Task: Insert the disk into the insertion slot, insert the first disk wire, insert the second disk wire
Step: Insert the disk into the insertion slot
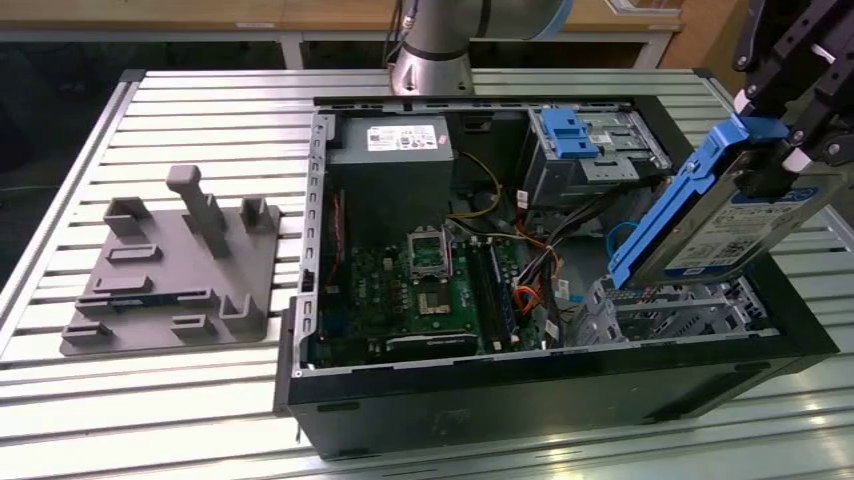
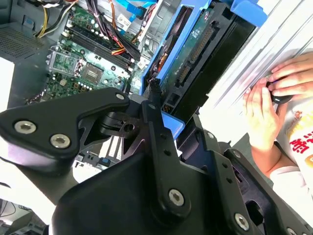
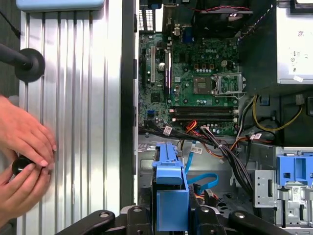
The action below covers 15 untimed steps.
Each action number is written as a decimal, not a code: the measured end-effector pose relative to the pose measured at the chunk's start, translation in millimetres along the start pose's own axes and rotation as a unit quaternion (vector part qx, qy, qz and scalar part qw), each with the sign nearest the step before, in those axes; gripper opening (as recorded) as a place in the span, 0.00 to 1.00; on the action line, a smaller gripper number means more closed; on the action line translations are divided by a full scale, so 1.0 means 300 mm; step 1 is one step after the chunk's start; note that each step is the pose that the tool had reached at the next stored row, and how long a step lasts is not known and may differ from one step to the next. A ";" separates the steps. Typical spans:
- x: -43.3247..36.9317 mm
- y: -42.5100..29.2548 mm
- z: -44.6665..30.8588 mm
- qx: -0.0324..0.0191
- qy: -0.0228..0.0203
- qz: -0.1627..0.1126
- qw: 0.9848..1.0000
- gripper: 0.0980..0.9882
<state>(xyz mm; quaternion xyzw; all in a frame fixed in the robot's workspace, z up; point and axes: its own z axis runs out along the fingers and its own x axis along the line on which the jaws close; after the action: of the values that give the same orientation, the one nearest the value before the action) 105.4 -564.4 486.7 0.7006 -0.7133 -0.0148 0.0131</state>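
In the exterior view my gripper [image 1: 790,160] is shut on the upper end of the disk [image 1: 727,225], a silver drive with a white label in a blue carrier frame. The disk hangs steeply tilted at the exterior view's right. Its lower end is at the open top of the insertion slot [image 1: 681,312], a silver perforated cage in the near right corner of the open computer case. In both wrist views the black fingers [image 3: 208,218] clamp the blue carrier [image 3: 168,196], and the disk's connector edge [image 2: 195,54] faces up toward the second wrist camera. A loose blue flat cable [image 3: 203,180] lies beside the cage.
The case holds a green motherboard [image 1: 427,290], a power supply [image 1: 394,140], a cable bundle [image 1: 534,270] and a grey bay with a blue latch [image 1: 587,140]. A grey fixture plate [image 1: 167,275] lies on the slatted table. A person's hands [image 3: 24,152] rest at the table edge.
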 end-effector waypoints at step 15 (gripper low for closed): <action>0.000 0.000 0.000 0.000 -0.025 -0.001 1.000 0.30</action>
<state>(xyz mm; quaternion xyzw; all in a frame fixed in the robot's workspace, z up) 105.5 -564.5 486.7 0.7007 -0.7127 -0.0326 -0.0045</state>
